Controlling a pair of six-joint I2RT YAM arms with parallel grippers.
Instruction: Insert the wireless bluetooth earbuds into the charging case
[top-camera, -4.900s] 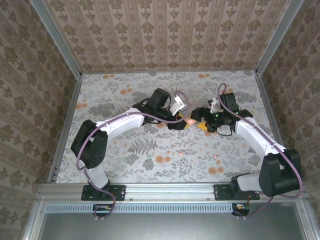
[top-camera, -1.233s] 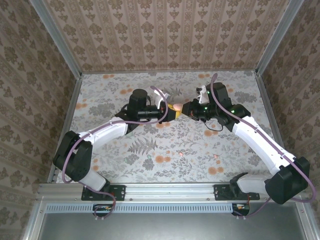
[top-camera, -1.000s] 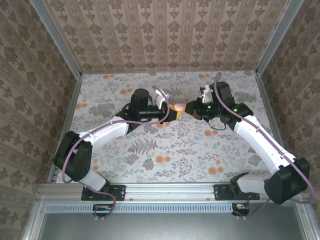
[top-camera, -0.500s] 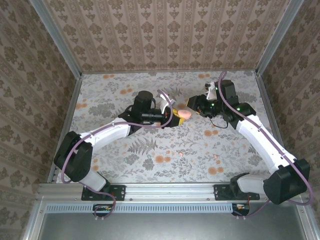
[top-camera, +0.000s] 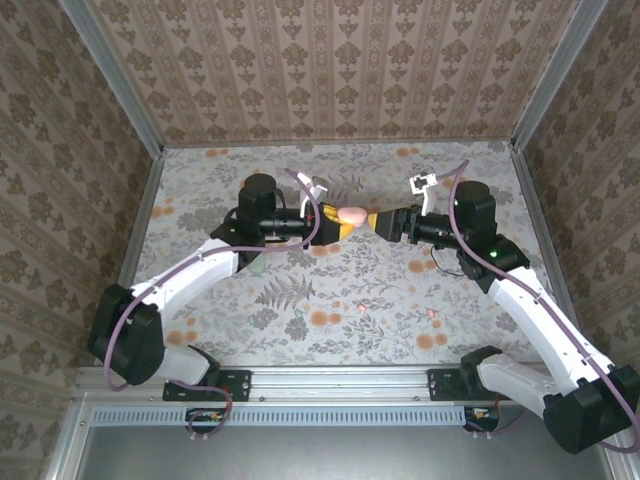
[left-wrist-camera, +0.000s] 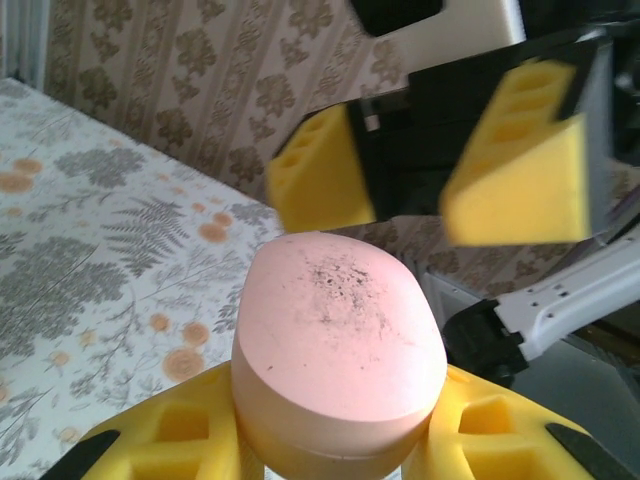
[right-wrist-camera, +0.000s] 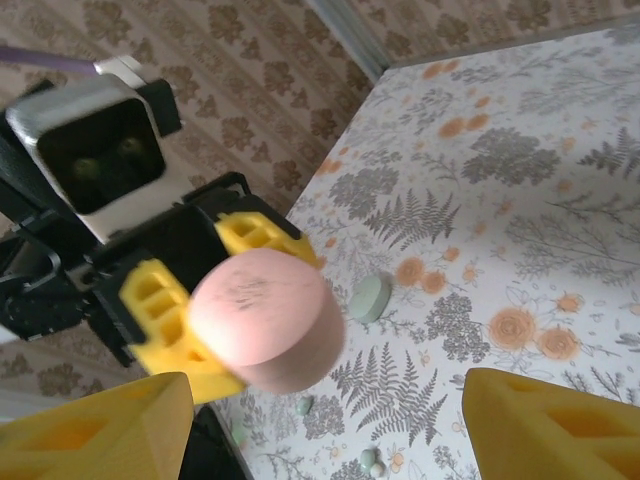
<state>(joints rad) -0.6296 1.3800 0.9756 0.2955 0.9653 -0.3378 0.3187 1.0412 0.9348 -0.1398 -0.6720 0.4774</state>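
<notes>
A pale pink oval charging case hangs above the table's middle, closed, with my left gripper shut on its lower half. In the left wrist view the case sits between yellow pads, its scuffed lid facing my right gripper. The right gripper stands open just right of the case, not touching it. From the right wrist the case lies ahead of the wide-open right gripper. Two tiny pale pink pieces, likely the earbuds, lie on the cloth nearer the arms.
A green oval case lies on the flowered cloth under the left arm, with small green pieces near it. Patterned walls and metal rails enclose the table.
My right gripper is still open and has risen, staying just right of the pink case. The left arm still holds the case and has shifted slightly left.
</notes>
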